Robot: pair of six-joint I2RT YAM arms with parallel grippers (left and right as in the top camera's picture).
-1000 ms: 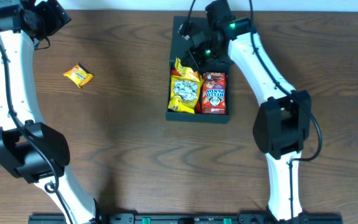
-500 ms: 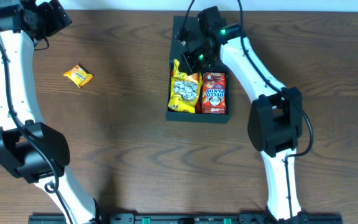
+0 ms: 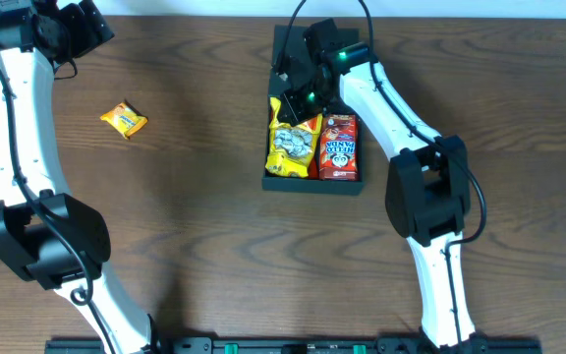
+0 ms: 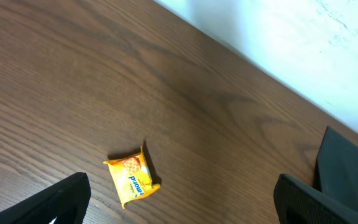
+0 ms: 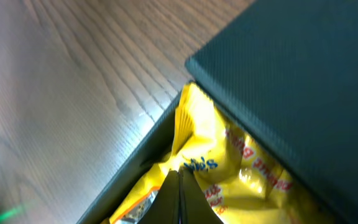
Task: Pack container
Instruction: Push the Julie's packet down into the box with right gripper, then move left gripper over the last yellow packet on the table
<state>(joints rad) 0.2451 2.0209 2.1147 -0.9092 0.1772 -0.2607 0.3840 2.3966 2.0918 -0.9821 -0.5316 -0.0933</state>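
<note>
Dark box point(image 3: 312, 181) sits on table point(image 3: 195, 216), toward back, right of middle. Lid flap point(image 3: 287, 41) at far end. Inside, side by side: big yellow bag point(image 3: 292, 140) on left, red packet point(image 3: 339, 147) on right.

Right gripper point(image 5: 179, 172) over box's far end, fingers pressed together, tips on big yellow bag. Maybe pinching its edge, hard to tell.

Left gripper point(image 4: 182, 199) high over far left corner, fingers wide apart, holding nothing. Small yellow packet point(image 3: 124, 119) lies alone on table, well apart from box.

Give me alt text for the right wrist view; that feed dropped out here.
The right gripper, fingers pressed together, points at a crumpled yellow snack bag lying inside the dark container. The container's flap lid overhangs the bag at upper right; brown wooden table fills the left.
</note>
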